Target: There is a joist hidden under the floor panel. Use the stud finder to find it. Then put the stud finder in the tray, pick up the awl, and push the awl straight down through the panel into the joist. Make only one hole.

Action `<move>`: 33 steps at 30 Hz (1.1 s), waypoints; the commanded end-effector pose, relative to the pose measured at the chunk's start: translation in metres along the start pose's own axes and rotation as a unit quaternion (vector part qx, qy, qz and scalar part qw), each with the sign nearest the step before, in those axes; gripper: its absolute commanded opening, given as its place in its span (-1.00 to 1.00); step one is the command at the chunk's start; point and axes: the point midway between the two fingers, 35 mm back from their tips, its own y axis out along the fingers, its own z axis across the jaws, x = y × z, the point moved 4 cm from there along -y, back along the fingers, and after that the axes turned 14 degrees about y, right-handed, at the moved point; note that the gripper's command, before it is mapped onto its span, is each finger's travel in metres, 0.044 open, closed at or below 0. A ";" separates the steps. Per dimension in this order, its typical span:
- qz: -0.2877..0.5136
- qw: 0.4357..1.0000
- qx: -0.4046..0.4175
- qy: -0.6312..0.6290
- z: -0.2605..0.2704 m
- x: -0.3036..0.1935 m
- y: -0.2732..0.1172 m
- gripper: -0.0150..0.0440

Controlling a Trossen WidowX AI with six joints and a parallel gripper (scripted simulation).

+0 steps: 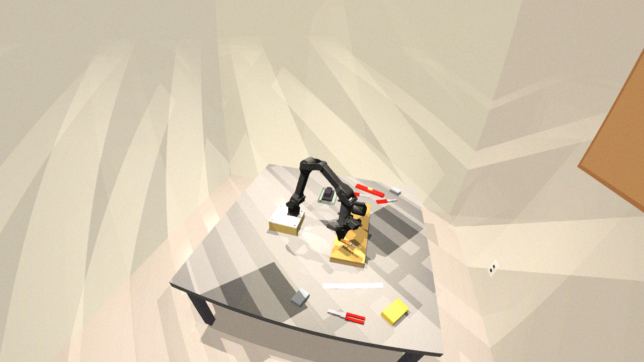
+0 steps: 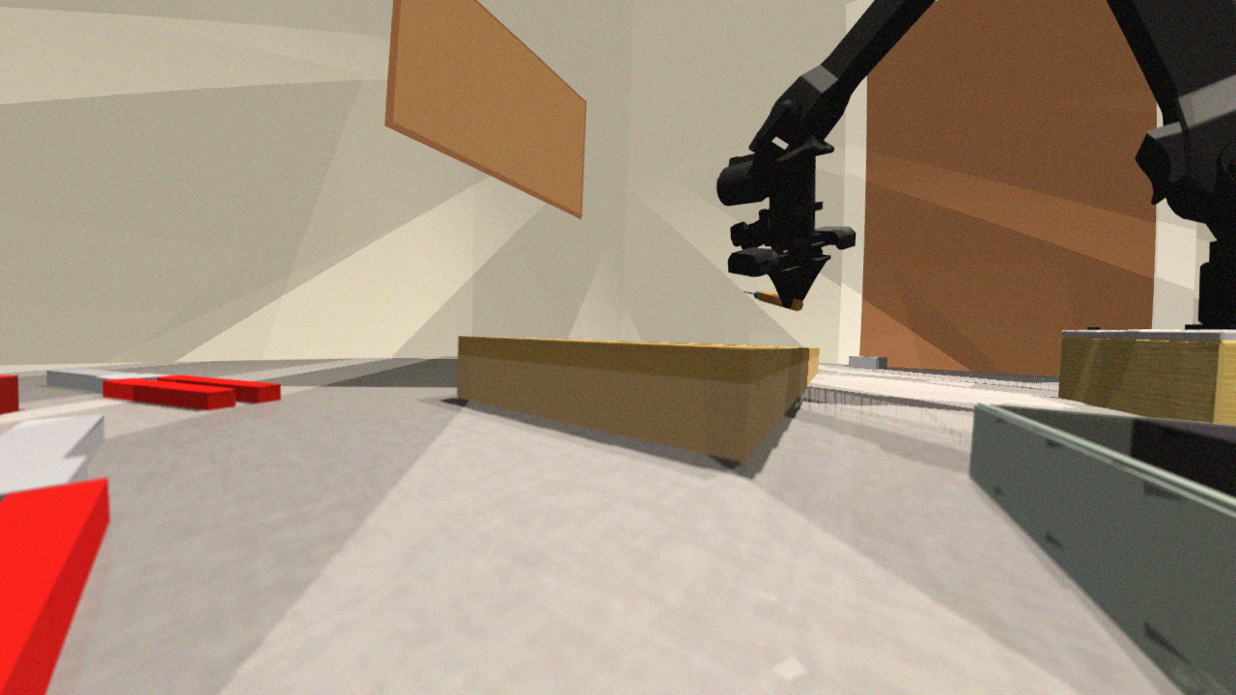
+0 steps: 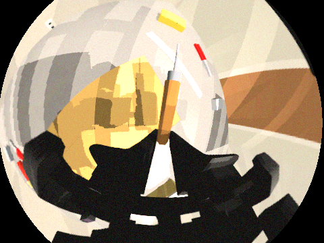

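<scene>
My gripper (image 1: 341, 238) (image 2: 792, 304) (image 3: 163, 132) points down, shut on the butt end of the awl's orange handle. The awl (image 1: 347, 242) (image 2: 775, 298) (image 3: 171, 101) lies nearly level in the fingers, its thin metal tip clear of everything. It hangs above the near part of the floor panel (image 1: 345, 254) (image 2: 604, 372) (image 3: 88, 115), with a gap below it in the exterior view. The dark stud finder (image 1: 328, 192) sits in the grey-green tray (image 1: 320, 200) (image 2: 1080, 510), behind the arm. The joist is not visible, and I see no clear hole in the panel.
A white strip (image 1: 352, 285) (image 3: 189, 77), a yellow block (image 1: 395, 310) (image 3: 172, 21), a grey block (image 1: 300, 297) and red-handled pliers (image 1: 353, 318) lie in front of the panel. A red level (image 1: 369, 190) and more red-handled tools (image 1: 382, 201) lie behind it.
</scene>
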 end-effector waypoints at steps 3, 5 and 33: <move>-0.003 0.986 -0.066 -0.156 0.008 -0.004 -0.006 -0.49; -0.003 0.975 -0.086 -0.205 0.011 -0.006 -0.009 -0.49; 0.067 0.533 -0.360 -0.763 0.063 -0.016 -0.074 -0.49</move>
